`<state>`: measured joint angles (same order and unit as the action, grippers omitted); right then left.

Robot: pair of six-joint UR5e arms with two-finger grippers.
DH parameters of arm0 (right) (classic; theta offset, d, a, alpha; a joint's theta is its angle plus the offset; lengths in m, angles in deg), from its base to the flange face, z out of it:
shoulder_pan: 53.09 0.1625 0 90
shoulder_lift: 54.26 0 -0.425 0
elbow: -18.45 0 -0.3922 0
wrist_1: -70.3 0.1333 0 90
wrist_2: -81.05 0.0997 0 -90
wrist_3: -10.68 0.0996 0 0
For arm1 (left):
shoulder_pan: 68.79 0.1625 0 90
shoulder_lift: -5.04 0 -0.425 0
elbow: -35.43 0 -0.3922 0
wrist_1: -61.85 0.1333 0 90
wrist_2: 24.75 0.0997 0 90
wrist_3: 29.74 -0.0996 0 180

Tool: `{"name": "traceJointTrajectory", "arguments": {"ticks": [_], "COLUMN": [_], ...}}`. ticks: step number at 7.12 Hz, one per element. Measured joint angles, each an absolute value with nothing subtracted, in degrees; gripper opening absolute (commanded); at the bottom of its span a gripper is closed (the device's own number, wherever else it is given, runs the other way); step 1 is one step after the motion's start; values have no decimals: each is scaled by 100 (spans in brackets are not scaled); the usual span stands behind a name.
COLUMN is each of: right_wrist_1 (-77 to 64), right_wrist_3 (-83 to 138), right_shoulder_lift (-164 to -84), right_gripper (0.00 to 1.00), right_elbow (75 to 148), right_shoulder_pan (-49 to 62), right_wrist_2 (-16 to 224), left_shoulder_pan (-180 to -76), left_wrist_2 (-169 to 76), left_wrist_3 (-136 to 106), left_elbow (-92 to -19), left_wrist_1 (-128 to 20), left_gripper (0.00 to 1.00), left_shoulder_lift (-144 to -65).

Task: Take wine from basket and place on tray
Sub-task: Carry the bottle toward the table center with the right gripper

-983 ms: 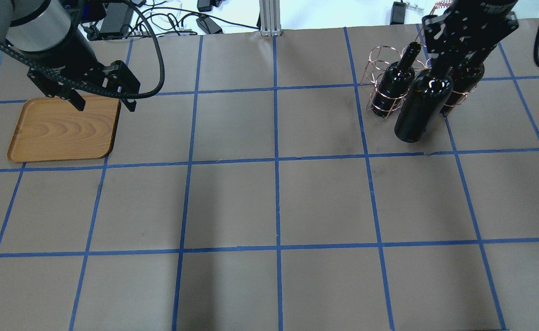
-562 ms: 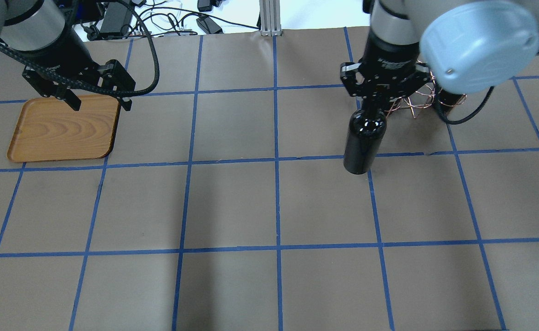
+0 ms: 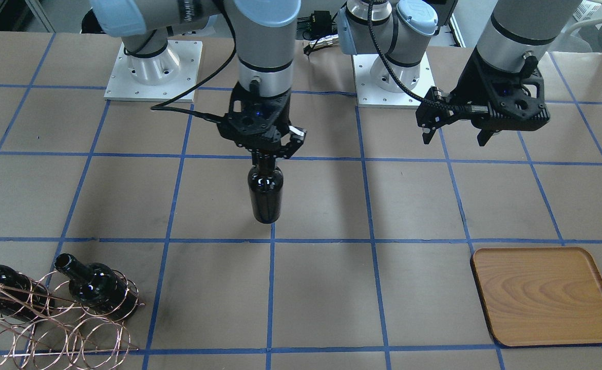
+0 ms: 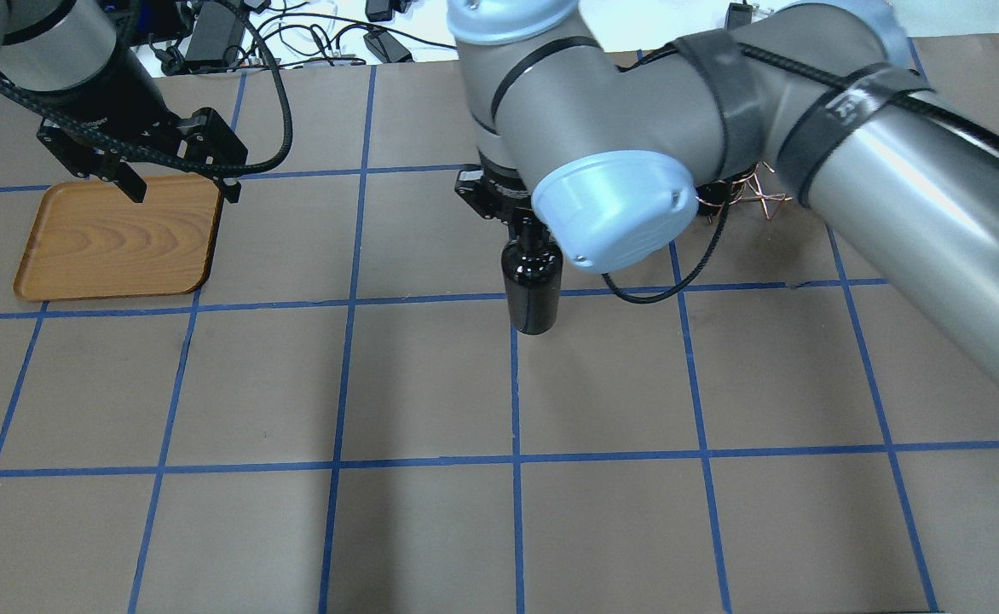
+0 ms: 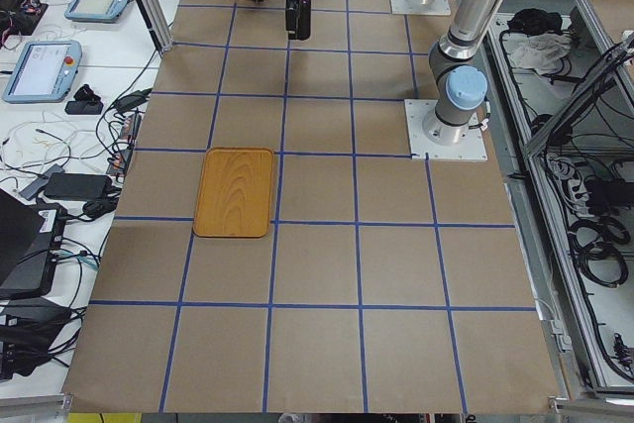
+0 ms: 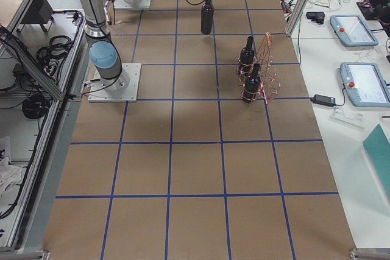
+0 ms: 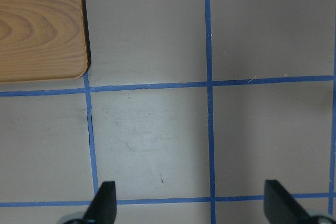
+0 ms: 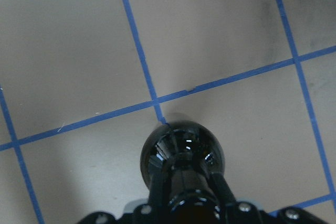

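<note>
One wine bottle (image 3: pixel 265 198), centre frame, is being gripped by its neck in the downward-pointing right gripper (image 3: pixel 266 158). Two other bottles (image 3: pixel 98 288) are being cradled in the basket (image 3: pixel 82 336), lower left. The left gripper (image 3: pixel 453 140) is being held open, upper right.

You won't find any text you can read here. White lettering sits on a black band of the right arm (image 4: pixel 843 104) and on the left arm (image 4: pixel 95 128) near its wrist, too small and blurred to make out. The tablet (image 6: pixel 364 83) screens are equally unreadable.
</note>
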<state>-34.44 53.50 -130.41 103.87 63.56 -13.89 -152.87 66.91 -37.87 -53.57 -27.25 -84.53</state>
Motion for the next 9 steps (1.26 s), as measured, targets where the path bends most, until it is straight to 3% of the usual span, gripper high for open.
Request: {"name": "traceJointTrajectory", "arguments": {"ticks": [5,6,7,8,9], "right_wrist_1": [-3259,-3210,-3184,-3167,-3163], "right_wrist_3": [6711,6732,6738,6741,6755], "right_shoulder_lift": [-12081,-12055,-12048,-12043,-12041], "right_gripper": [0,9,71,94,100], "right_elbow": [9409,9381,9379,9378,9377], "right_shoulder_pan": [7366,7394,7403,7406,7408], "right_wrist_2": [-1341,-1360,-1369,-1370,-1361], "left_shoulder_pan": [-14050,-13902,-13795,-13738,-13714], "left_wrist_2": [6730,6733,6735,6736,6736], "left_wrist_3": [-4779,-4966,-5146,-5248,-5292], "left_elbow": [-5326,-5325,-5325,-5325,-5329], "left_wrist_1": [-2699,-2693,-2688,-2687,-2690], "left_gripper": [100,100,100,100,100], "left_shoulder_lift": [-8466,-8475,-8486,-8492,-8494]}}
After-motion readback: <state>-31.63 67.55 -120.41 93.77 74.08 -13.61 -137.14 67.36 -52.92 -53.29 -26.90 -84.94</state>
